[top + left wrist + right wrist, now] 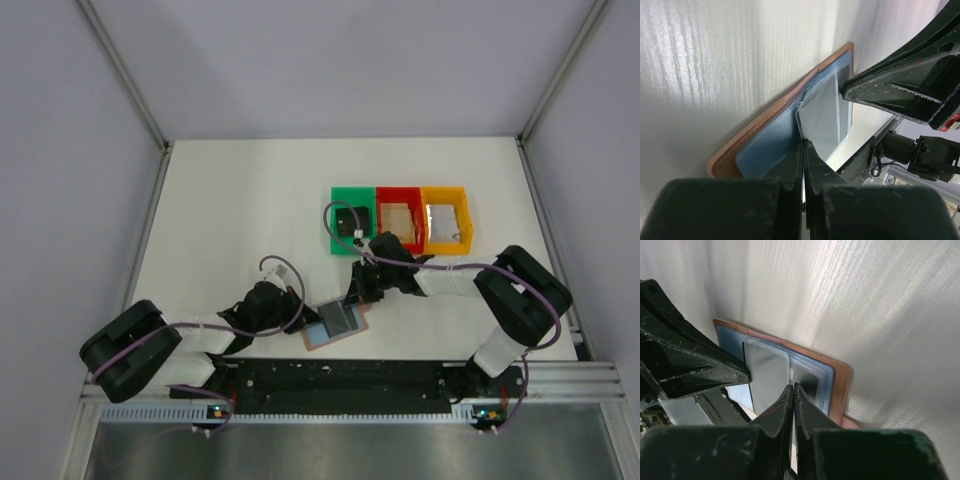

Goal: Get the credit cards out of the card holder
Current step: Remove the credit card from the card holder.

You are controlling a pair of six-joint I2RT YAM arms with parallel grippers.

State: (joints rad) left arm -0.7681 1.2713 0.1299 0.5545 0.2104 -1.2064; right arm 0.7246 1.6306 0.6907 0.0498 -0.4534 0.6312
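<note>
The card holder point(335, 325) lies open on the table near the front edge, its brown leather rim point(760, 135) around a blue-grey inside point(826, 377). A grey, shiny credit card point(822, 117) point(767, 377) sits in its clear pocket, and a darker card point(809, 380) shows in the pocket beside it. My left gripper point(300, 315) point(804, 144) is shut, its tips resting at that card's edge on the left half. My right gripper point(358, 295) point(793, 386) is shut too, its tips down on the pockets from the other side. Neither grips anything that I can see.
A green bin point(338, 240), a red bin point(400, 242) and a yellow bin point(447, 243) stand in a row behind the card holder. The green one holds a small dark thing. The metal rail point(340, 378) runs just in front of the holder.
</note>
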